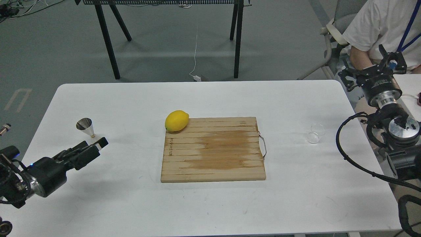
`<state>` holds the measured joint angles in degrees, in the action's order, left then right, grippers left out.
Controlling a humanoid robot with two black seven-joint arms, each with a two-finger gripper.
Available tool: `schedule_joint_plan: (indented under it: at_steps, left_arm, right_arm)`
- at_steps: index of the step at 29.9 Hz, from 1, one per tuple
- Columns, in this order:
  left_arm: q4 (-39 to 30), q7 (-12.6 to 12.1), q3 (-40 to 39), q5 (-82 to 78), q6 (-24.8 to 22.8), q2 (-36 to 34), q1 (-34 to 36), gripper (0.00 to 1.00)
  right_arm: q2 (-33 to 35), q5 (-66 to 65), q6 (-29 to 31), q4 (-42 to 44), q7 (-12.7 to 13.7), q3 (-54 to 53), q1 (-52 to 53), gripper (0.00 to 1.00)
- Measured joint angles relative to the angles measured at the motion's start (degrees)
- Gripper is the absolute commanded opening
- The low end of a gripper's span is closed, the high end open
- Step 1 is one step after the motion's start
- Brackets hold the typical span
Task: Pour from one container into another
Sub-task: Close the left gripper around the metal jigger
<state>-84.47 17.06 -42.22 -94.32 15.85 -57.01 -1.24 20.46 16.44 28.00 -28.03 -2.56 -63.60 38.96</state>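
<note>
White table (131, 204) with bamboo cutting board (213, 149), lemon (177, 120) on its far-left corner. Steel jigger (85, 127) upright at left, just beyond the left gripper (98, 144), whose fingers are open, empty. Clear cup (315, 133) at right; right gripper (373, 70) raised, spread, empty.

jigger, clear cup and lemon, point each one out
jigger (85, 126), head view, on its upper cone
clear cup (315, 133), head view, on its transparent wall
lemon (177, 120), head view, on the middle of its peel
</note>
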Motion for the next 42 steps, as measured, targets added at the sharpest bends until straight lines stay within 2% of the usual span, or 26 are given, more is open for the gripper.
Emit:
schedule_joint_plan:
  at_steps: [3, 6, 14, 29, 42]
  left_arm:
    - [6.9, -2.0, 1.0, -12.0, 4.6, 3.3, 0.2, 0.98]
    - [13.7, -2.9, 0.8, -22.1, 7.6, 6.8, 0.8, 0.98]
    - [28.9, -3.4, 0.9, -26.6, 9.1, 16.5, 8.9, 0.98]
    - [44.9, -2.8, 1.2, -23.7, 8.9, 25.9, 17.8, 0.92]
    - [50.8, -2.4, 1.3, -23.5, 8.7, 29.7, 20.3, 0.78]
  right_arm:
    - [0.3, 0.0, 0.0, 0.1, 0.0, -0.2, -0.3, 1.0]
    - [0.3, 0.1, 0.0, 0.1, -0.1, -0.4, -0.3, 1.0]
    - [0.3, 0.1, 0.0, 0.0, -0.1, -0.5, -0.3, 1.0]
    - [0.2, 0.2, 0.0, 0.1, -0.1, -0.9, -0.4, 1.0]
    - [0.4, 0.2, 0.0, 0.2, -0.2, -0.9, -0.4, 1.0]
